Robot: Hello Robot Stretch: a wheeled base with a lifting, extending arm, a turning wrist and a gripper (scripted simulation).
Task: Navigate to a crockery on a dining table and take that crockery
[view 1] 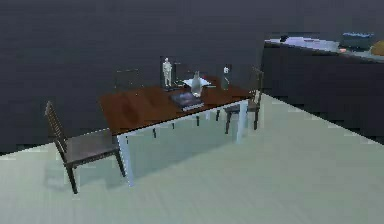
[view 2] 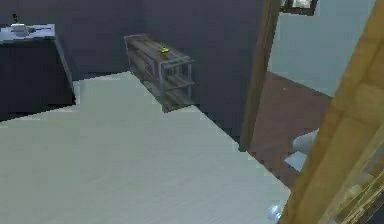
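Ahead of me in the forward view stands the surface (view 1: 140, 112), a dining table with a dark red-brown top and pale legs, on a light floor (view 1: 250, 175) against a dark wall. Several small things sit on its top. The likeliest crockery is a pale piece (view 1: 197, 80) near the middle towards the far edge; it is whitish and low, and too small for me to call it a cup or a bowl. Just in front of it lies a dark flat stack (view 1: 187, 98). A slim white figurine (view 1: 166, 69) stands upright to the left of it, and another small pale thing (view 1: 228, 71) stands near the right end.

Dark chairs ring the table: one at the near left end (view 1: 82, 148), one at the right end (view 1: 246, 104), one behind (view 1: 128, 78). A dark side surface (view 1: 315, 80) at the upper right carries pale and bluish items.

In the arm side view I see a low open shelf unit (view 2: 162, 72) against the dark wall, a small yellow thing (view 2: 163, 47) on top of it, and a wooden door frame (view 2: 262, 75) to its right.

I cannot tell the state of the pincer.
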